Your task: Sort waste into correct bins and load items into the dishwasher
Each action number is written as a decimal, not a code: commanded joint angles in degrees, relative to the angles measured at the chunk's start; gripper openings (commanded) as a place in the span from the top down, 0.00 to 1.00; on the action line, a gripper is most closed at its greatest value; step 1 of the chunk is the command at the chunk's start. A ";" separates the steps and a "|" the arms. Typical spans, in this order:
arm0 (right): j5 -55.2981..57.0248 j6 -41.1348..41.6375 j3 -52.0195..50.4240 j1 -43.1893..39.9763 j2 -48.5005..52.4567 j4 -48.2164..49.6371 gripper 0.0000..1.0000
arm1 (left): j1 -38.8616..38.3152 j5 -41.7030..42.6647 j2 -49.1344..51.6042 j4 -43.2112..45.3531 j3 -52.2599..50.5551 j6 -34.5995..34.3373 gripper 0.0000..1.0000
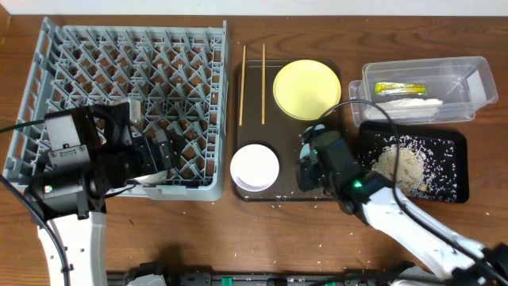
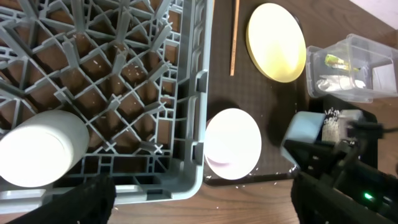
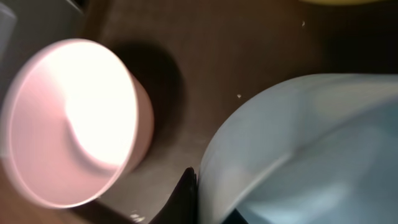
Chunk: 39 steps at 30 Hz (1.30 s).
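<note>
The grey dishwasher rack (image 1: pixel 48 71) fills the left of the table. My left gripper (image 1: pixel 163 155) hangs open over its front right corner (image 2: pixel 200 99), holding nothing. A white cup (image 2: pixel 40 149) rests inside the rack just left of it. On the brown tray sit a white bowl (image 1: pixel 255 167), a yellow plate (image 1: pixel 307 89) and two chopsticks (image 1: pixel 243 83). My right gripper (image 1: pixel 308 167) is shut on the rim of the light blue bowl (image 3: pixel 298 143), just right of the white bowl (image 3: pixel 68 118). The clear tub (image 1: pixel 468 75) holds a napkin and a wrapper. Rice crumbs lie in the black tray (image 1: pixel 448 187).
The dark brown serving tray (image 1: pixel 286 193) lies between the rack and the black tray. Loose crumbs dot the wooden table (image 1: pixel 262 238) in front of it. My right arm (image 1: pixel 413 230) stretches in from the lower right.
</note>
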 commanded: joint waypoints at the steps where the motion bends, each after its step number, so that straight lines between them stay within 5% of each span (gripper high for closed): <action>1: 2.36 -1.68 1.16 0.66 1.53 0.24 0.52 | -2.25 -0.07 -0.07 0.15 2.80 0.87 0.11; 3: 0.35 -2.60 3.54 0.52 0.42 -2.49 0.25 | -5.77 -4.04 -0.04 0.50 4.52 0.79 0.11; 10: -0.24 -2.62 21.59 -7.15 -6.23 -23.58 0.24 | -23.58 -21.53 5.18 2.56 11.72 -3.96 0.10; 16: -1.31 -2.62 32.81 -17.00 -8.26 -34.42 0.28 | -32.65 -23.08 18.51 7.52 18.18 -4.83 0.15; 26: -7.45 -2.62 33.90 -23.78 -8.61 -41.07 0.18 | -35.50 -24.20 41.27 24.94 21.97 -5.75 0.41; 39: -2.64 -0.68 33.90 -24.55 -8.61 -42.91 0.05 | -38.23 -28.63 60.52 35.65 21.94 -5.88 0.52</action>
